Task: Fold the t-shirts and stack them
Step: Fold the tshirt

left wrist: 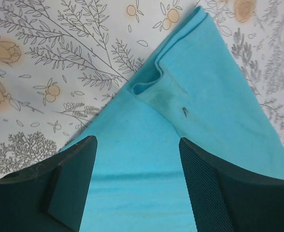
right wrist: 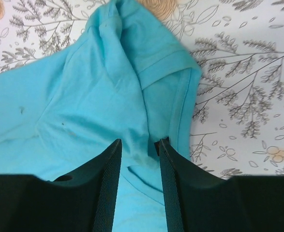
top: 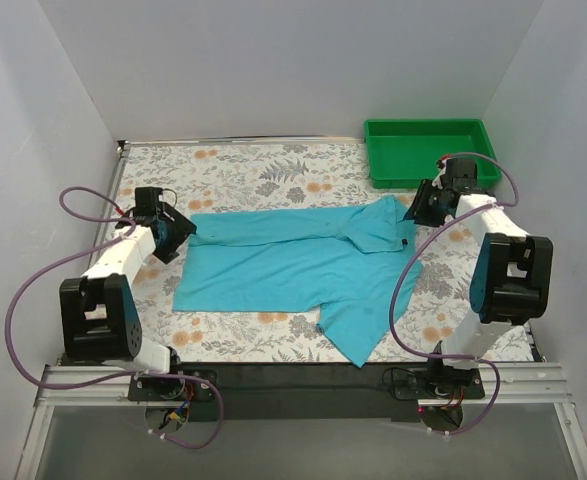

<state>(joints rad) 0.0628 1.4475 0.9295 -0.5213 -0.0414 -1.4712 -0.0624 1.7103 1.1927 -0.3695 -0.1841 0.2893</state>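
**T-shirt spread on table, right gripper partly open above it near collar**

Turquoise t-shirt lies mostly flat across the middle of the floral-patterned table, between the two arms. Body runs left to right, and one sleeve sticks out toward the near edge.

Left gripper sits at the shirt's left edge. In the left wrist view its fingers are spread wide over the cloth and hold nothing. A hem corner with a small curled fold lies just ahead of them.

Right gripper is at the shirt's right end by the collar. In the right wrist view its jaws are partly open above a raised ridge of cloth, with nothing between them. The cloth is bunched and wrinkled there.

Green tray sits at the far right corner of the table, apart from the shirt.
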